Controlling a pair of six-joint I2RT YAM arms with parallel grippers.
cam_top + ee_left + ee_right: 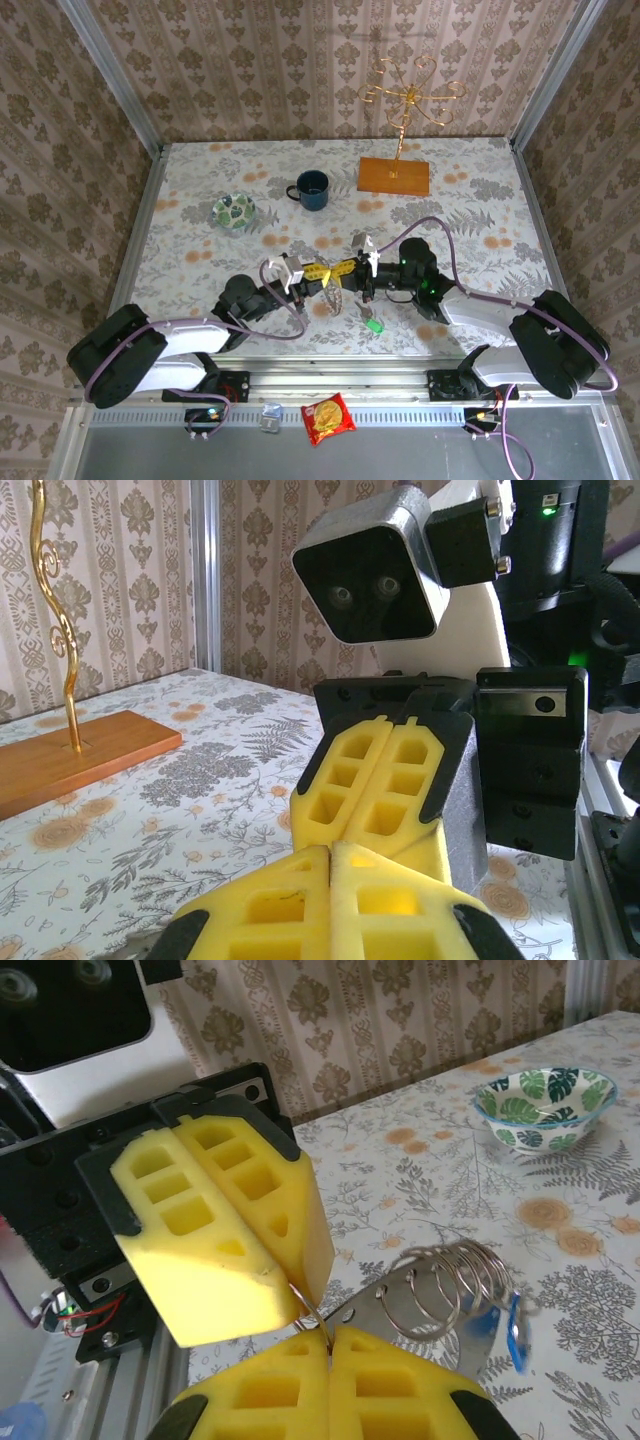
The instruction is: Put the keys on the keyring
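My two grippers meet tip to tip above the near middle of the table. The left gripper (322, 272) is shut, its yellow fingers (225, 1225) pinching one end of the wire keyring (450, 1285). The right gripper (328, 1332) is shut on the same wire just below, with the right gripper's fingers (385, 775) facing the left gripper (330, 852). The keyring (335, 298) hangs stretched into open coils under the fingertips. A blue-headed key (515, 1328) hangs on the coils. A green-headed key (374, 325) lies loose on the table near the right arm.
A blue mug (311, 189) and a green-patterned dish (233, 211) stand mid-table. The gold wire stand on its wooden base (394, 175) is at the back right. A red snack packet (328, 418) lies below the table's front rail. Walls close in on three sides.
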